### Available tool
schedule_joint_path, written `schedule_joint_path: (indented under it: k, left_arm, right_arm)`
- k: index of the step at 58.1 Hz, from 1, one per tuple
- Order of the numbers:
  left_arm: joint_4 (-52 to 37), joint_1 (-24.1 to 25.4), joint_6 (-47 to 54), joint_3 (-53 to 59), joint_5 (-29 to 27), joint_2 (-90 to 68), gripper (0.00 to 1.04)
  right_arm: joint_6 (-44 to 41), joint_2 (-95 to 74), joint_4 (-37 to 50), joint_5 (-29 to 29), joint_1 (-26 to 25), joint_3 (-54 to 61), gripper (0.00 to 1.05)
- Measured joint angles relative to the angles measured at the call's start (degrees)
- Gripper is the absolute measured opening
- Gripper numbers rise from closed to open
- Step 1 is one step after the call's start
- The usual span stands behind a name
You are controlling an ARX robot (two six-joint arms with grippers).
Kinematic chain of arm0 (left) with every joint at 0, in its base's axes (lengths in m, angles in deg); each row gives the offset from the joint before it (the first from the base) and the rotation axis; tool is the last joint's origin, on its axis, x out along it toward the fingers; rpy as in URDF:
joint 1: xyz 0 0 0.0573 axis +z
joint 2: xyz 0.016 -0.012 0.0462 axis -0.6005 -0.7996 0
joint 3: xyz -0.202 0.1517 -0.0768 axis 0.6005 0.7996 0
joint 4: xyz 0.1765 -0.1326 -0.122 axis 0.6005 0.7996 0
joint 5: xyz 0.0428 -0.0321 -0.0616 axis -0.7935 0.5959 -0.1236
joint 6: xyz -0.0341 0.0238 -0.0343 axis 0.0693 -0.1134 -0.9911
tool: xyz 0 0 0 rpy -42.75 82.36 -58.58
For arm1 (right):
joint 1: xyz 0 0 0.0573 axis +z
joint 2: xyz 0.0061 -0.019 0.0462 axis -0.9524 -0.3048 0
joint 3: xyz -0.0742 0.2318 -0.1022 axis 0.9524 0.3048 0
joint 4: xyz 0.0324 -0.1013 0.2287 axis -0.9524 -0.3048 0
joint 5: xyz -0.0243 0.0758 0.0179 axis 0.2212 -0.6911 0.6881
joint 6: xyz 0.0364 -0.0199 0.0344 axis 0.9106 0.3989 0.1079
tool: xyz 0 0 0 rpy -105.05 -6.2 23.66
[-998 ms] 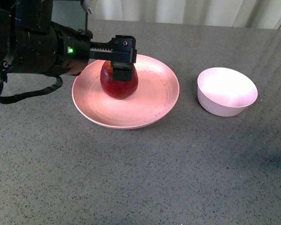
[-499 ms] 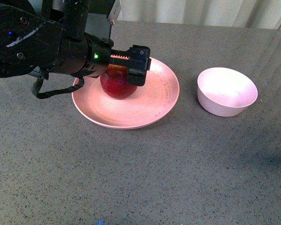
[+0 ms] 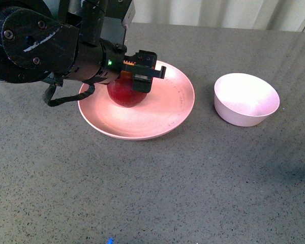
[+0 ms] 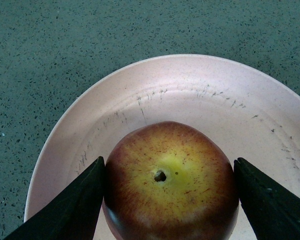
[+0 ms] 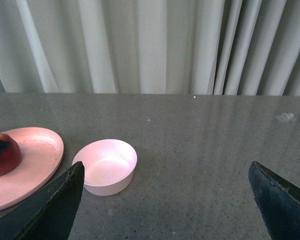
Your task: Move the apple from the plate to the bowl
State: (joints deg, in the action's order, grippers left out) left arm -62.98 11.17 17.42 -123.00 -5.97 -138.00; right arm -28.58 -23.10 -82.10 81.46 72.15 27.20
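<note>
The dark red apple (image 3: 123,94) sits on the wide pink plate (image 3: 168,109) at the left of the table. My left gripper (image 3: 134,81) is closing on the apple from above. In the left wrist view both black fingers (image 4: 72,205) press the apple's (image 4: 170,185) sides, its yellowish stem dip facing the camera, above the plate (image 4: 190,95). The small pale pink bowl (image 3: 246,99) stands empty to the right of the plate. My right gripper (image 5: 165,200) is open and empty; its view shows the bowl (image 5: 107,167), the plate (image 5: 37,157) and part of the apple (image 5: 2,155).
The table (image 3: 168,188) is dark grey speckled stone. White curtains (image 5: 150,45) hang behind its far edge. A gap of bare table lies between plate and bowl.
The left arm has swung round and lowered over the apple, its fingers closing on the apple's sides. The apple, plate and bowl stay where they were.
</note>
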Motion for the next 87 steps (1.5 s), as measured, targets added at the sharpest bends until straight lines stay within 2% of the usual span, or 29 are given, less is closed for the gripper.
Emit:
schedule_joint_path:
  k: [24, 35, 54, 87]
  left_arm:
    - [1.92, -1.49, -1.25, -2.05, 1.60, 2.62, 0.65]
    - [3.17, -4.85, -2.89, -7.21, 2.56, 4.79, 0.65]
    - [5.35, -13.38, -2.73, -16.28, 4.68, 1.33, 0.65]
    - [6.67, -17.40, -1.11, -21.75, 6.01, -6.12, 0.65]
  right_arm:
    - [0.00, 0.00, 0.00, 0.00, 0.00, 0.00, 0.96]
    - [0.00, 0.00, 0.00, 0.00, 0.00, 0.00, 0.96]
    - [0.00, 0.00, 0.00, 0.00, 0.00, 0.00, 0.96]
    - [0.00, 0.00, 0.00, 0.00, 0.00, 0.00, 0.96]
